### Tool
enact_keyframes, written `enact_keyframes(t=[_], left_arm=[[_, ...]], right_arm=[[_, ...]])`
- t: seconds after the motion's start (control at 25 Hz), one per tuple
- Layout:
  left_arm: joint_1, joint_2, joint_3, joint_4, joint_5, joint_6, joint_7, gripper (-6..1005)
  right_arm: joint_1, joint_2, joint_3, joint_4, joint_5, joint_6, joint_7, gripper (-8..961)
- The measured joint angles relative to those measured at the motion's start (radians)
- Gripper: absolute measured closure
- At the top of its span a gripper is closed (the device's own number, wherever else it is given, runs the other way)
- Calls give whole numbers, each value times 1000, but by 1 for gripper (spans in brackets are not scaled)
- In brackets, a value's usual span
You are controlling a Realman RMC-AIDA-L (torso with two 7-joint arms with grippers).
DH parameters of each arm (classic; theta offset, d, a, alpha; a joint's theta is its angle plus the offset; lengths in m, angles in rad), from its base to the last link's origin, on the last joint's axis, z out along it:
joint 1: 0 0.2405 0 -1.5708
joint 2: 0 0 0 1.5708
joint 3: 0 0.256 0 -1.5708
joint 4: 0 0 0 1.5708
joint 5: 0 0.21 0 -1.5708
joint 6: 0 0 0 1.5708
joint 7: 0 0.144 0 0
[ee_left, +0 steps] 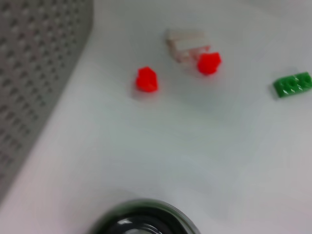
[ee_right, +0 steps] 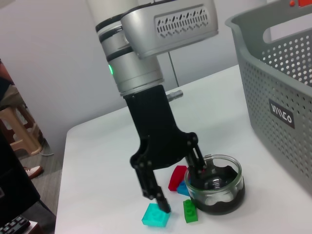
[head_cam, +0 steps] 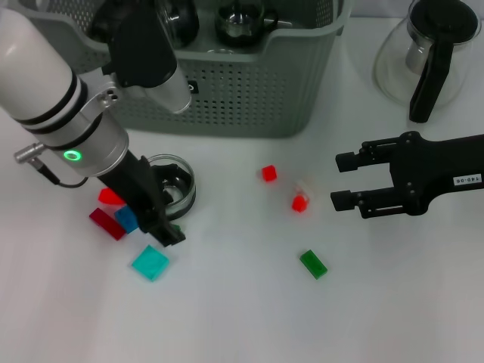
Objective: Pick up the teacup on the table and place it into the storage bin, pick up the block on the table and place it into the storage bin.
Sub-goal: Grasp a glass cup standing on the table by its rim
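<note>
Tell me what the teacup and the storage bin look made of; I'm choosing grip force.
The teacup looks like clear glass: see-through wall, glossy highlights, dark inside. The storage bin looks like matte grey-green moulded plastic: even rows of holes, rounded rim. The left gripper has one finger inside the cup's rim and one outside. The right gripper hovers open, apart.

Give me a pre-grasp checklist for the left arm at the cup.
1. Left gripper open: ok.
2. Fingers straddle the teacup rim, one inside, one outside: ok.
3. Fingers clear of the teal block: ok, outer fingertip sits clear of it.
4. Storage bin open for the drop: ok, though glassware already sits inside.
5. Right gripper out of the way: ok, open beside the red blocks.
</note>
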Motion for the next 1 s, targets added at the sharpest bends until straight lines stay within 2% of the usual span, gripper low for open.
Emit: enact_keyframes(t=[0.28,0.56,1.0], left_arm=[[5,-1,36,-17,2,-47,-11,433],[-20,4,23,-77,4,-70,-51,458],[-14,3,21,-49,6,-69,-63,815]], right_arm=[[4,1,0,0,1,0,0,240],[5,3,0,0,0,0,0,241],[-1,0,0,0,-1,-3,0,239]])
